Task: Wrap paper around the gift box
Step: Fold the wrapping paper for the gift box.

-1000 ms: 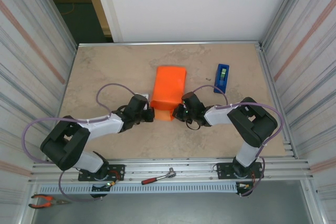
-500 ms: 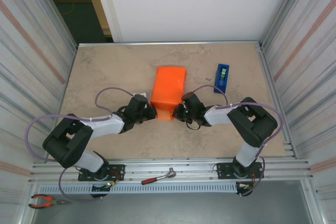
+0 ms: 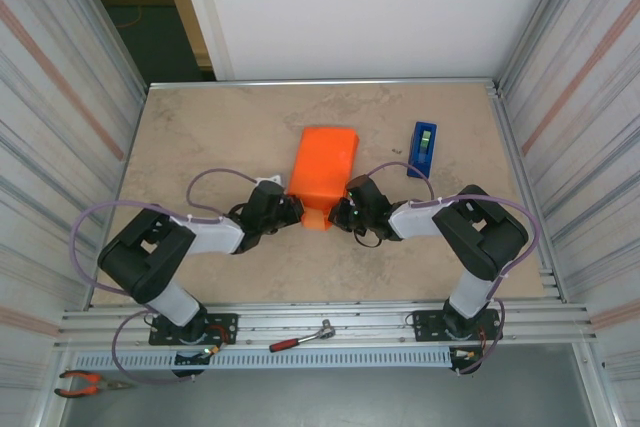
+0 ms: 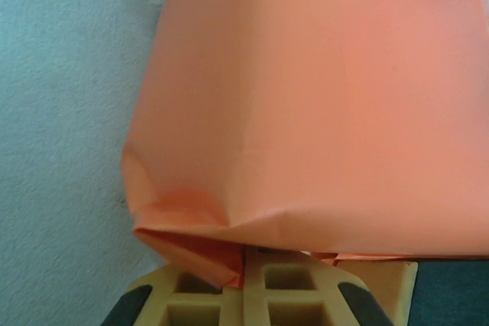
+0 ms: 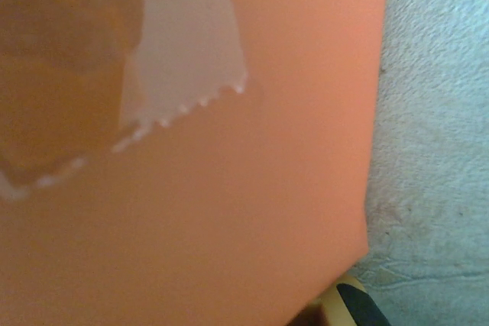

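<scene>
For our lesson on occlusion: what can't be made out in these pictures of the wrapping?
- Gift box: wrapped inside the orange paper, every view.
- Left tool: fingers cut off by the left wrist view's bottom edge.
- Right tool: whether it pinches paper, hidden under its own body, top view.
- Tape piece: blurred, right wrist view.
</scene>
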`<state>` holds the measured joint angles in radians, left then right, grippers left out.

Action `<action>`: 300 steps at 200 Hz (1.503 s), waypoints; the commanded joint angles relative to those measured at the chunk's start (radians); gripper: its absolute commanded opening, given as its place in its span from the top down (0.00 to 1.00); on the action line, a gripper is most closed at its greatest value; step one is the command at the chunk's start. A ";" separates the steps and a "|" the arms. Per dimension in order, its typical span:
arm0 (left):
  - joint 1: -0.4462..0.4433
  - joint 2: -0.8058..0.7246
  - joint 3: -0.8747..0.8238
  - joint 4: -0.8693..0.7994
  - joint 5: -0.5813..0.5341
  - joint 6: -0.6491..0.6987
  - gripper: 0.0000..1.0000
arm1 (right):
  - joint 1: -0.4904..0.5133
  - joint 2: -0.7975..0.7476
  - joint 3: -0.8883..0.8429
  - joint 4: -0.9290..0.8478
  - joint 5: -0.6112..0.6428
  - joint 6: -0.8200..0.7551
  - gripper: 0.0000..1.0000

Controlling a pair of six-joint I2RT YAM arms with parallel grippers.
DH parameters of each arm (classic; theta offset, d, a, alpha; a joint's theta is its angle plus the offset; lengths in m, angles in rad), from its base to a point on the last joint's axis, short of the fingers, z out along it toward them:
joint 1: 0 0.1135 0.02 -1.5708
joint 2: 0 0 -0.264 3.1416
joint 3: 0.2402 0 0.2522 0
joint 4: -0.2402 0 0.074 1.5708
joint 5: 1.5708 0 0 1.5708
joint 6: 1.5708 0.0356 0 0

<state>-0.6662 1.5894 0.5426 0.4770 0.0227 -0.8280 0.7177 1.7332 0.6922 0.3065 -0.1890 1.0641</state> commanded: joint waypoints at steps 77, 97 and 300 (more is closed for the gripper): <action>-0.068 0.093 -0.038 0.153 -0.064 -0.011 0.81 | 0.009 0.062 -0.005 -0.148 0.014 -0.021 1.00; -0.070 0.076 -0.059 0.153 -0.069 -0.013 0.81 | 0.008 0.059 -0.004 -0.152 0.016 -0.022 1.00; 0.139 -0.258 -0.021 -0.272 0.115 0.225 1.00 | 0.008 0.055 -0.008 -0.168 0.022 -0.027 1.00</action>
<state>-0.5209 1.2663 0.4725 0.1848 0.0746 -0.6624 0.7177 1.7348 0.7052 0.2832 -0.1909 1.0611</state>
